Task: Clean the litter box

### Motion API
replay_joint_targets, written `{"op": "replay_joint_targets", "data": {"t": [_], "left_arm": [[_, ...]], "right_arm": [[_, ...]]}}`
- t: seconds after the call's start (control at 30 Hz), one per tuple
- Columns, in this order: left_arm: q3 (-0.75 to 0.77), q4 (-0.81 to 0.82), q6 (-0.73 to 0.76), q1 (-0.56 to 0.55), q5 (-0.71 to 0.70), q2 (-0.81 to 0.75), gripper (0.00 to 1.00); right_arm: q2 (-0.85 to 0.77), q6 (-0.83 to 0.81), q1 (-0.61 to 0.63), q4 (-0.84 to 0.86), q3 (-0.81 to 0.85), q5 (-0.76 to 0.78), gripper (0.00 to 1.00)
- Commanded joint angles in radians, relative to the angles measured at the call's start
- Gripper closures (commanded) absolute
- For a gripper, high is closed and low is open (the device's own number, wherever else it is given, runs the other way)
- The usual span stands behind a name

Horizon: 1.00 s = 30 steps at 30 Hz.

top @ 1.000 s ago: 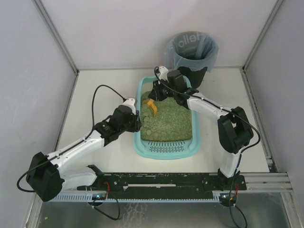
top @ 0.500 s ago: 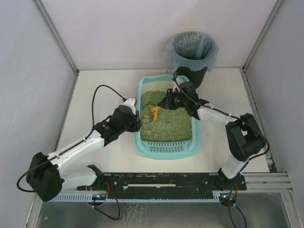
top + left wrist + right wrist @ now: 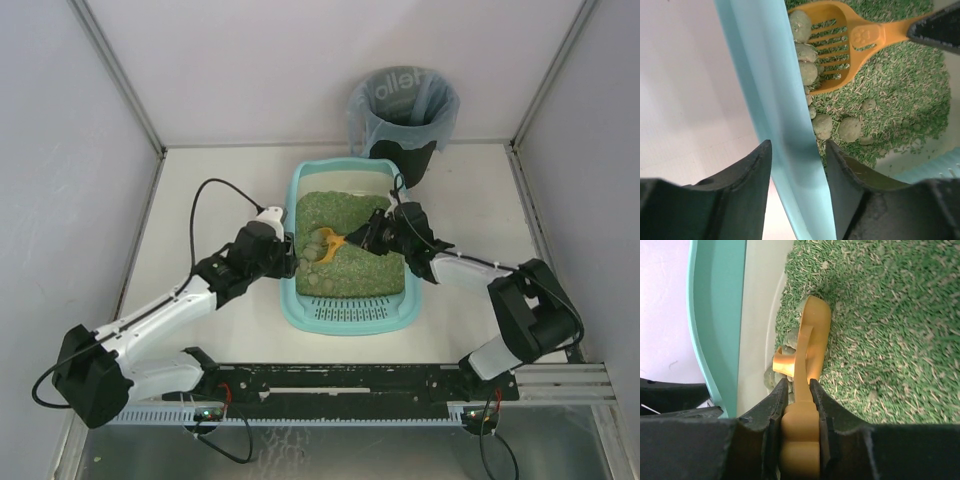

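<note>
The light-teal litter box [image 3: 345, 320] holds green litter [image 3: 890, 315]. My left gripper [image 3: 290, 255] straddles its left wall [image 3: 775, 90], one finger outside and one inside. The gripper [image 3: 797, 145] is open, with a sliver of table showing beside the outer finger. My right gripper [image 3: 365, 238] is shut on the handle of an orange slotted scoop [image 3: 330, 243]. In the right wrist view the gripper [image 3: 798, 382] clamps the handle and the scoop [image 3: 812, 330] stands on edge by the wall. Several grey-green clumps [image 3: 807, 72] lie against the wall, some at the scoop's [image 3: 840, 45] front edge.
A round black bin [image 3: 403, 105] with a grey-blue bag liner stands behind the litter box at the back right. Enclosure walls close in the white table on the left, back and right. A slotted grille ledge forms the near end of the box.
My right arm has swung the scoop's handle down and to the right, its head still near the clumps by the left wall. My left jaws have widened a little on the wall.
</note>
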Motion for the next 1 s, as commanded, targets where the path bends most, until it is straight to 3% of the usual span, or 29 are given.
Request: {"op": "replay_joint_targets", "data": {"t": [0.0, 0.33, 0.73, 0.97], "left_arm": [[0.102, -0.016, 0.017, 0.004, -0.02, -0.075, 0.45], [0.195, -0.094, 0.049, 0.016, -0.061, -0.187, 0.4], [0.21, -0.117, 0.097, 0.077, -0.02, -0.263, 0.35], [0.184, -0.1, 0.095, 0.093, 0.034, -0.264, 0.26]], "right_arm": [[-0.13, 0.035, -0.022, 0.054, -0.052, 0.039, 1.0], [-0.37, -0.028, -0.081, -0.013, -0.14, 0.084, 1.0], [-0.613, 0.101, -0.298, 0.16, -0.373, -0.154, 1.0], [-0.668, 0.115, -0.372, 0.176, -0.4, -0.237, 1.0]]}}
